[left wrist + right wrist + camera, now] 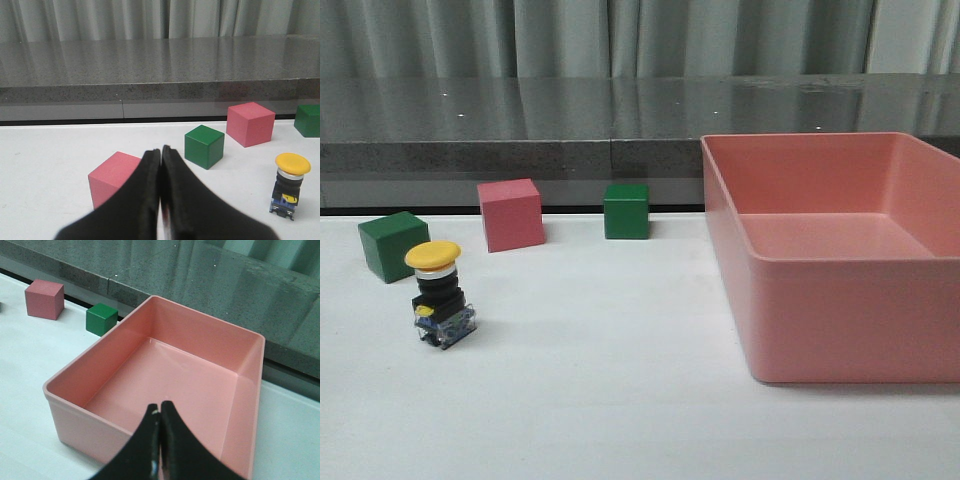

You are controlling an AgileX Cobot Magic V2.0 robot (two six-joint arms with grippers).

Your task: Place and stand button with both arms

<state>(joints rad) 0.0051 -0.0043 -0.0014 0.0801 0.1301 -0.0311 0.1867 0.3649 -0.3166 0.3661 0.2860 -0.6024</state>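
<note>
The button (439, 295) stands upright on the white table at the left, yellow cap on top, black body, clear-blue base. It also shows in the left wrist view (289, 184), off to the side of my left gripper (161, 150), which is shut and empty above the table near a pink cube (114, 177). My right gripper (160, 405) is shut and empty, hovering over the near wall of the pink bin (150, 370). Neither arm shows in the front view.
A green cube (392, 245), a pink cube (510, 214) and another green cube (626, 210) stand along the back of the table. The large pink bin (840, 310) fills the right side. A dark stone ledge (520, 150) runs behind.
</note>
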